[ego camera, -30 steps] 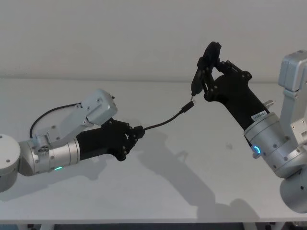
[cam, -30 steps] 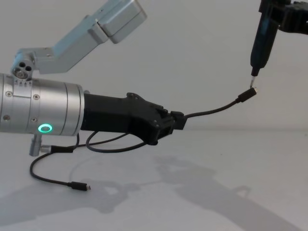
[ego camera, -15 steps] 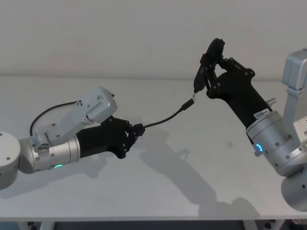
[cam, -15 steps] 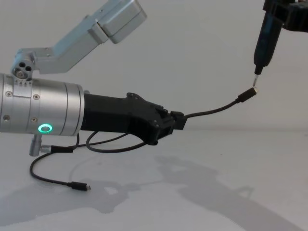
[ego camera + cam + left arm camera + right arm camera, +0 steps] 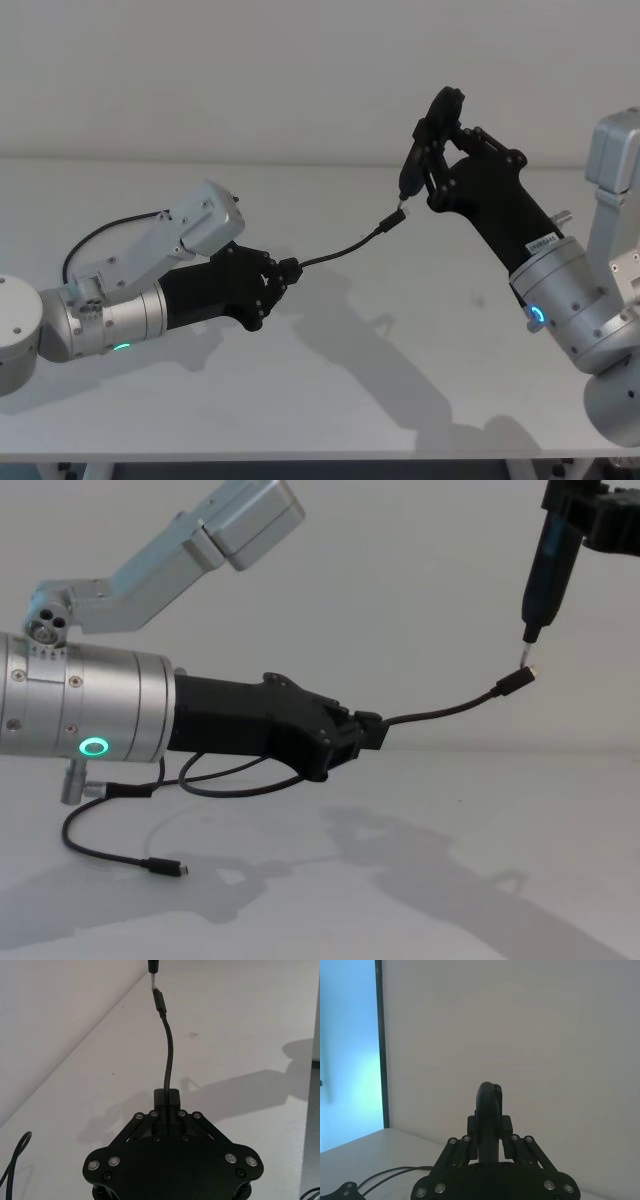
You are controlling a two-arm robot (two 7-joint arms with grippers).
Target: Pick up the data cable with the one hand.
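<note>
While the white table (image 5: 330,400) is stretching wide beneath both of our arms, we are holding our left gripper (image 5: 283,275) low over its left-middle part, reaching out from a thick silver wrist (image 5: 80,715) with a green glowing ring (image 5: 95,747). Our left fingers (image 5: 167,1115) are clamping tight on the data cable (image 5: 340,253), and in the left wrist view the cable's thin cord is sitting pinched between them. From there the data cable is rising clear of the table in a gentle curve toward the right and back, ending in a small plug (image 5: 514,683) with a metal tip that is hanging in the air. Our right gripper (image 5: 428,160) is standing higher, over the far right-middle of the table, and its fingers are gripping a narrow black tool (image 5: 546,575) that is pointing downward. The tool's thin tip (image 5: 527,653) is right at the plug; in the chest view no clear gap is showing between them, and in the left wrist view the two are looking as if they meet, though we cannot tell for sure. On the table at the left, a shorter black wire (image 5: 110,852) is lying loosely curled, with its small connector (image 5: 165,867) resting on the surface.
</note>
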